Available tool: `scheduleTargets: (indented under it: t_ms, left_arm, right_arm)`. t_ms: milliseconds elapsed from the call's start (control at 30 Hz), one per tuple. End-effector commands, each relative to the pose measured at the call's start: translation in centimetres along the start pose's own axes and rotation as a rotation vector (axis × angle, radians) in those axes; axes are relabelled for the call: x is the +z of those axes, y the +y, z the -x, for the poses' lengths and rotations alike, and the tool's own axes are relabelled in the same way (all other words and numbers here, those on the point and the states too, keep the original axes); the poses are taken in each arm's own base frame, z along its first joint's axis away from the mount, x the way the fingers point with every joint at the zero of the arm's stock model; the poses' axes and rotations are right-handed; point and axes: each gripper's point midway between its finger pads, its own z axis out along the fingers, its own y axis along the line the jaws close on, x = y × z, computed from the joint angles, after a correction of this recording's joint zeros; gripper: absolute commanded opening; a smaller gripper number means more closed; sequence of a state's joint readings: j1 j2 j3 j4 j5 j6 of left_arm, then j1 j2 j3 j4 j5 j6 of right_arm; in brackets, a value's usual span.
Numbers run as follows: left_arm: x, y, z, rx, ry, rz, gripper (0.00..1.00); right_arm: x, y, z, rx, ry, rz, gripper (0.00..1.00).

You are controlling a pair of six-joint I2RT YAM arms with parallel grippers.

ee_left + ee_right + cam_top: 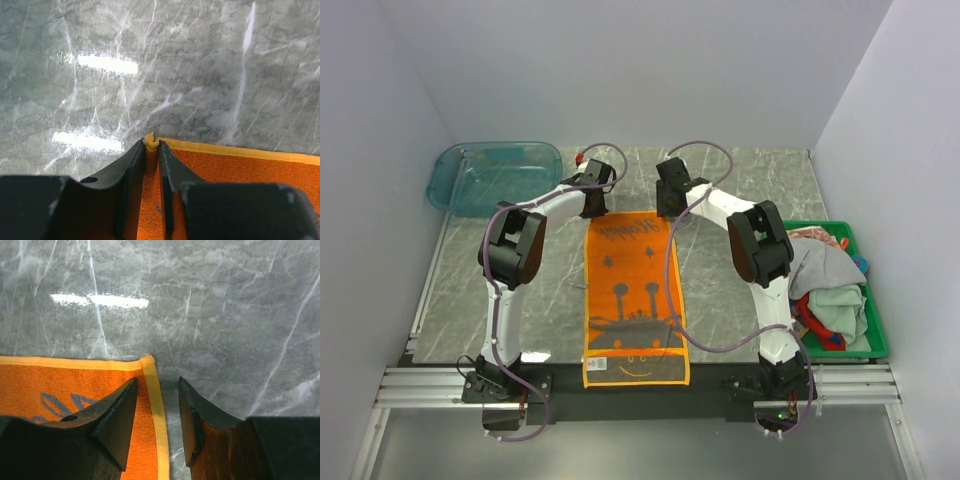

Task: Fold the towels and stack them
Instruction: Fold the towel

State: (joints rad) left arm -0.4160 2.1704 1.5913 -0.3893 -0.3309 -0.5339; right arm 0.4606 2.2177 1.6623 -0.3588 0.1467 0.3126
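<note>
orange towel (250, 167) cropped at edge, label (603, 364) unreadable

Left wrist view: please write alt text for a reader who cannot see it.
The left gripper pinches the yellow-edged corner of an orange towel between its dark fingers. A grey marbled table with light glare fills the rest.

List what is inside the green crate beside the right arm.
A heap of towels: a pale grey towel on top, a pale green towel nearer the arm bases, and red cloth peeking out. The floor of the crate and anything under the heap are covered.
</note>
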Motion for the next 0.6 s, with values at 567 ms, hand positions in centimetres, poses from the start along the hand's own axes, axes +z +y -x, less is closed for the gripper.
scheduleTargets:
  t_ms: [567]
  left_arm:
    - [1.3, 0.9, -4.7, 0.054, 0.126, 0.009, 0.24]
  right_arm:
    - [-0.2, 1.0, 1.7, -0.016, 0.000, -0.005, 0.45]
